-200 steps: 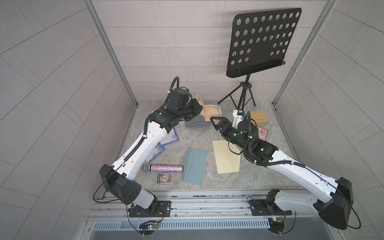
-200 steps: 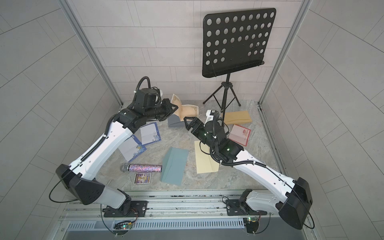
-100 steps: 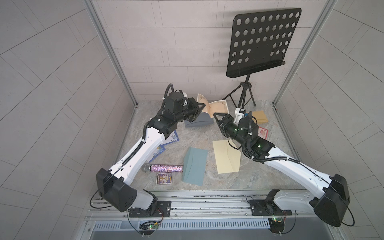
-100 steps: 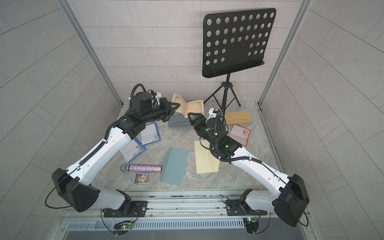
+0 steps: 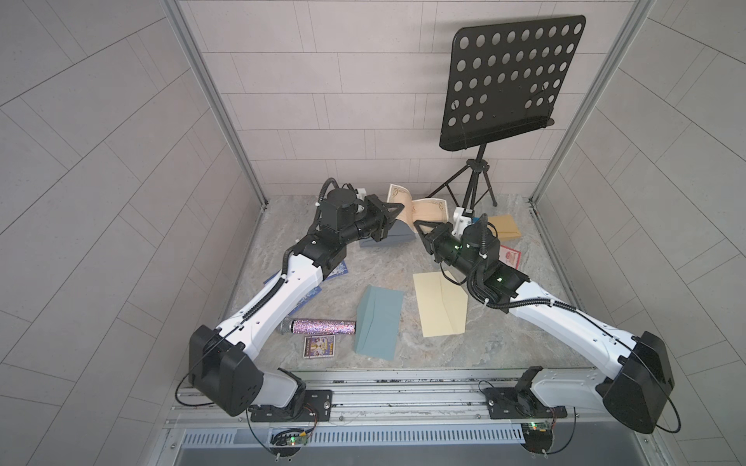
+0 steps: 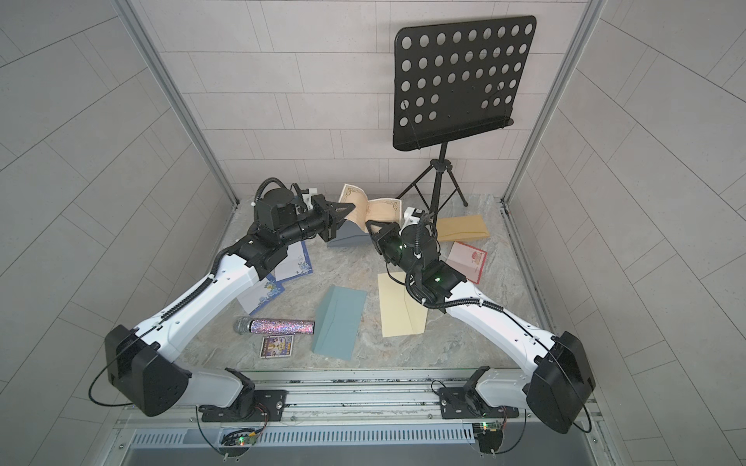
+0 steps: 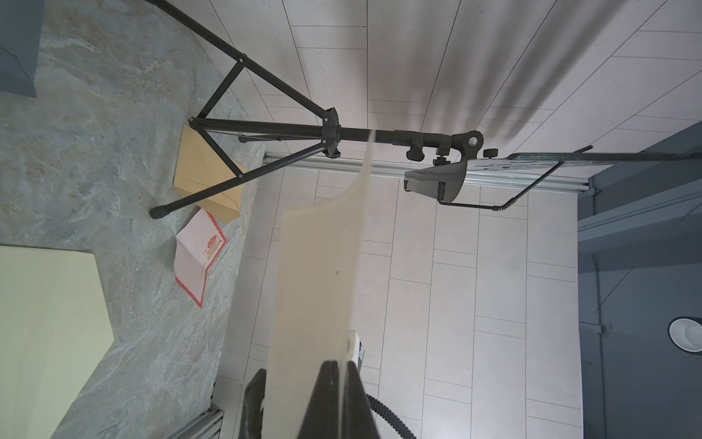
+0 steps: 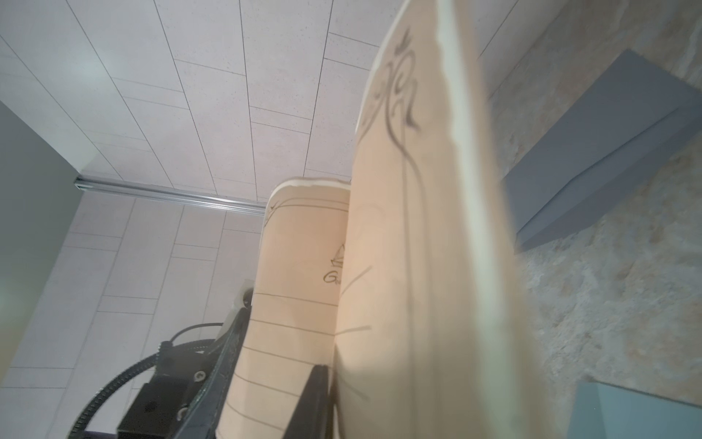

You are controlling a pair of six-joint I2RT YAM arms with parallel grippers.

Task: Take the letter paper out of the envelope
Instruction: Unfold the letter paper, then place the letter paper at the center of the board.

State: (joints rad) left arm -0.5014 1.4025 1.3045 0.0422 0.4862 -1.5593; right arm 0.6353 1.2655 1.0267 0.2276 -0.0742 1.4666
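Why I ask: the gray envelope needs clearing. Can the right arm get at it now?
Probably not yet: the right hand is shut on the letter paper, though the gray envelope lies close beside it.

Grey tiled walls (image 5: 323,101), marble tabletop (image 5: 383,262)

Letter paper (image 5: 428,210) between left gripper (image 5: 401,206) and right gripper (image 5: 417,223)

Envelopes number four: slate-grey paper envelope (image 6: 343,238), teal envelope (image 6: 337,322), pale yellow envelope (image 6: 399,310), kraft-brown envelope (image 6: 464,228). Letter sheets number four: tan lined sheet (image 6: 381,210), pink red-bordered sheet (image 6: 468,260), two blue-flowered sheets (image 6: 296,262) (image 6: 262,296). One glittery microphone (image 6: 282,326), one small picture card (image 6: 277,346), one black perforated music stand (image 6: 460,105).
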